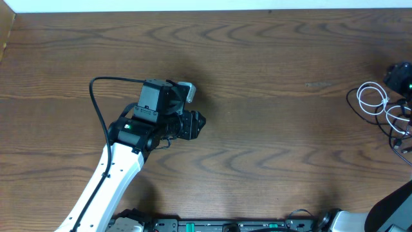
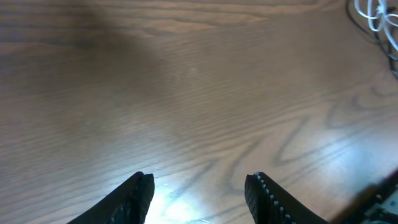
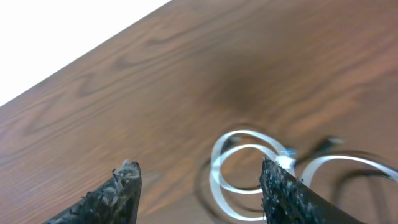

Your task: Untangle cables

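Left pincer (image 2: 199, 183) is spread with nothing in it, a bit left of the table's (image 1: 270, 51) middle, with loads of bare wood all round. Right pincer (image 3: 199, 180) is spread too, hanging over the cables (image 1: 380, 106) way out at 3 o'clock by the edge. The white cord (image 3: 242, 168) lies in overlapping loops, with the black cord (image 1: 348, 98) tangled through it.

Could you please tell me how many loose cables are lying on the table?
2. The white cable lies coiled near the right edge of the table; the black cable loops around it, tangled. Parts run out of view.
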You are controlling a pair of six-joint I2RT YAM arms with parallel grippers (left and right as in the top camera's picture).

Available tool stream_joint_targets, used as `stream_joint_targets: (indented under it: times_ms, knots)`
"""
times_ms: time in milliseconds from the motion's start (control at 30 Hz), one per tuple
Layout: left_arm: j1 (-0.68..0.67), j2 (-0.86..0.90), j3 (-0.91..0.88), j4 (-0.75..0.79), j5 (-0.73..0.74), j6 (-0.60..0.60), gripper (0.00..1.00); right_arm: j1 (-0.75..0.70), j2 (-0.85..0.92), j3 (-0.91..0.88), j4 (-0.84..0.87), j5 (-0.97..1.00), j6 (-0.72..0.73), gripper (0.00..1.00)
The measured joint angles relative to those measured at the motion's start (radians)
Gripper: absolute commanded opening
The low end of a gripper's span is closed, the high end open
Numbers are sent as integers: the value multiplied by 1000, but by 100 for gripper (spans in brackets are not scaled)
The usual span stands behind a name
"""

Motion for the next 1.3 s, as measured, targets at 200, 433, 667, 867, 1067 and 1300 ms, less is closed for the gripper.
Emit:
stream_joint_targets:
  times_ms: [200,433,667,867,1067,1300]
  knots:
    - [0,0,0,0,-111,0,52,92,0,0,-2,-146,0,59]
    - [0,20,0,0,-282,-2,52,308,2,0,-28,-185,-64,61]
    - [4,78,0,-4,-402,-53,57,508,26,0,-120,-14,-130,65]
    - [56,117,0,-72,-429,-119,60,600,100,0,-247,119,-154,80]
    - [137,126,0,-214,-384,-149,87,620,126,0,-423,146,-170,99]
    - [182,125,0,-377,-341,-156,90,620,124,0,-581,155,-159,99]
